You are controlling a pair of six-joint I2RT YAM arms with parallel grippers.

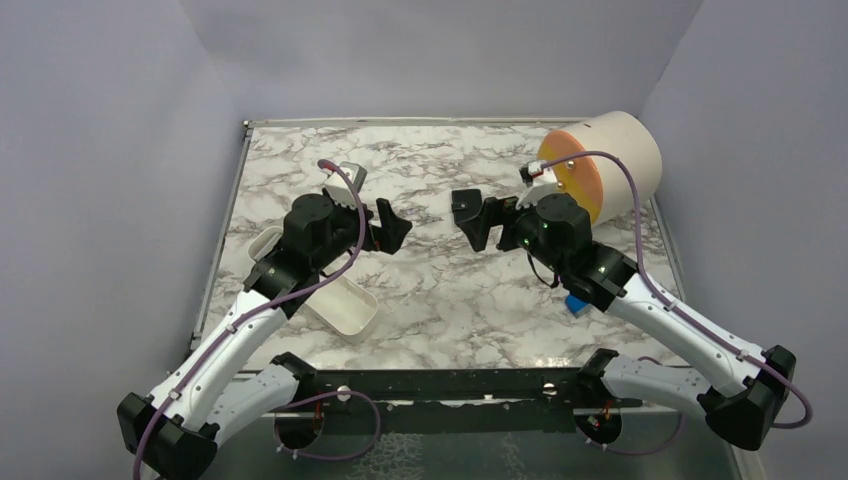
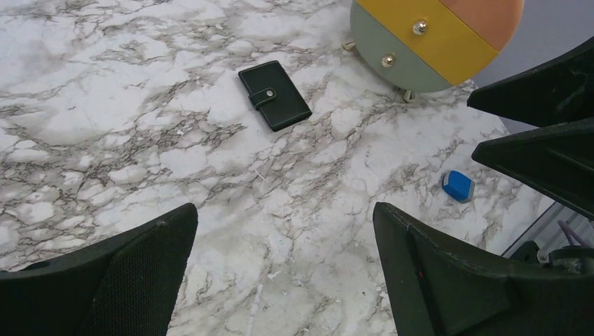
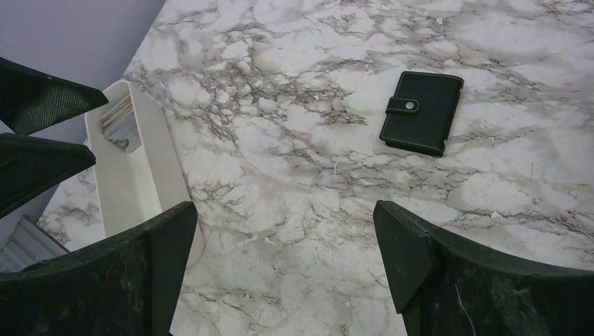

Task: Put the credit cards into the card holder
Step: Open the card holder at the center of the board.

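Card holder is lying flat and shut on the marble table, stud side up, out between the two arms and near the round drawer thing. In the left wrist view its long axis runs diagonally, upper left to lower right. Left gripper and right gripper are both spread wide, holding nothing. What look like the cards sit in the white tray.
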